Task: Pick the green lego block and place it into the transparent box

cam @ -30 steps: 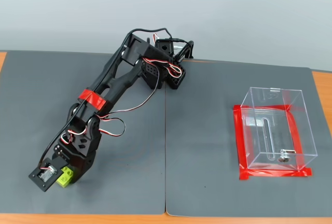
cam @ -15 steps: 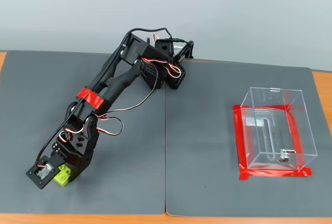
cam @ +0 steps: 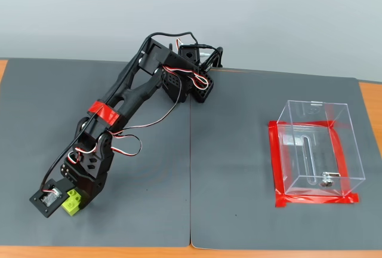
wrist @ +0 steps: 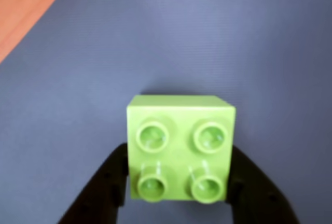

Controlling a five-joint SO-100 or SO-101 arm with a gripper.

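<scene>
Two jaws clamping green lego block (wrist: 180, 146)

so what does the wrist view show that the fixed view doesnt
Only the wrist view shows the four round studs on the green lego block close up, with a black finger pressed against each side and no gap visible.

Only the fixed view shows the whole black arm reaching toward the lower left of the picture, and the transparent box edged by red tape at the right, with no block inside it.

Both show the block in the gripper, the grey mat under it, and the orange table at the edge.
</scene>
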